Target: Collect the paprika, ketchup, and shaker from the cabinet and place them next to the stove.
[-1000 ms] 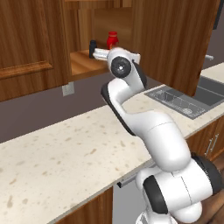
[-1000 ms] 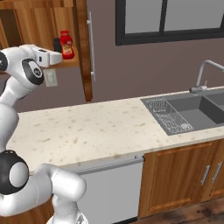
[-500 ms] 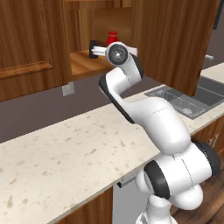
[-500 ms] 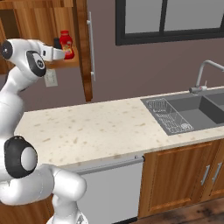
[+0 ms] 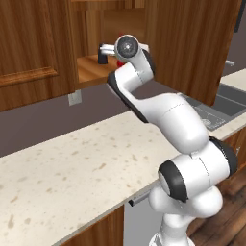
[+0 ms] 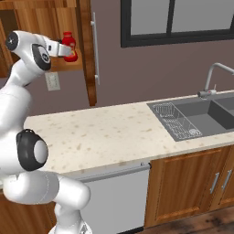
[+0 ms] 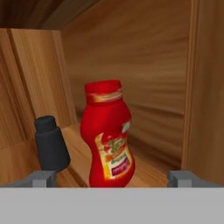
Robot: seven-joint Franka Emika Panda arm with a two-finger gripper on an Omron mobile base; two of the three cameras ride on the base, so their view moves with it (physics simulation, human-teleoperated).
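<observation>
In the hand view the ketchup (image 7: 109,135), a bright red bottle with a yellow label, stands upright on the shelf of the cabinet (image 7: 144,65), straight ahead between my fingertips (image 7: 41,178). My gripper (image 7: 111,180) is open, and its jaws stand wide on either side of the bottle without touching it. The black shaker (image 7: 50,144) stands to the bottle's left, a little further back. From the right base view the gripper (image 6: 64,49) reaches into the niche at the ketchup (image 6: 69,39). The left base view shows the gripper (image 5: 102,54) inside the cabinet (image 5: 91,69). The paprika and the stove are out of view.
A speckled counter (image 6: 114,128) runs below the niche, with a sink (image 6: 205,114) and faucet at its right end. A cabinet door with a long metal handle (image 6: 93,45) stands just right of the niche. A wall outlet (image 5: 73,98) sits under the shelf.
The arm has stretched forward and its elbow has risen. The hand has gone deeper into the niche, closer to the ketchup. The jaws have stayed open.
</observation>
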